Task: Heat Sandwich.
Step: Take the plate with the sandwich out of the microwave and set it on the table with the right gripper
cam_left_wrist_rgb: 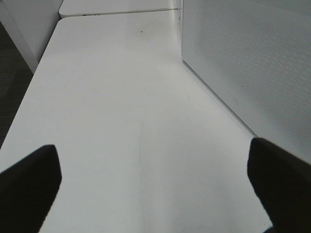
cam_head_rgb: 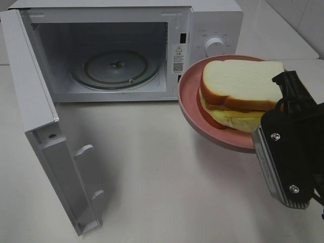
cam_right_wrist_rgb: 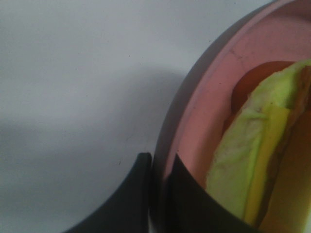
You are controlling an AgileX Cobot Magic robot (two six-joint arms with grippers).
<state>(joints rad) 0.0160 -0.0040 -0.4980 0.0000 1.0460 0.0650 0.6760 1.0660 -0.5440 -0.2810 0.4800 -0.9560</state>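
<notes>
The sandwich (cam_head_rgb: 240,88), white bread with tan crust over yellow-green filling, lies on a round pink plate (cam_head_rgb: 190,101) held above the table, just right of the microwave's opening. My right gripper (cam_head_rgb: 266,129) is shut on the plate's near rim. In the right wrist view its two dark fingers (cam_right_wrist_rgb: 131,194) pinch the pink plate rim (cam_right_wrist_rgb: 214,97) beside the sandwich filling (cam_right_wrist_rgb: 252,160). My left gripper (cam_left_wrist_rgb: 155,184) stands open over bare table, with nothing between its fingers. It is out of the exterior high view.
The white microwave (cam_head_rgb: 212,20) stands at the back with its door (cam_head_rgb: 45,142) swung wide to the left and its glass turntable (cam_head_rgb: 116,68) bare. Its perforated side wall (cam_left_wrist_rgb: 252,63) runs close beside the left gripper. The white table (cam_head_rgb: 162,177) stretches in front.
</notes>
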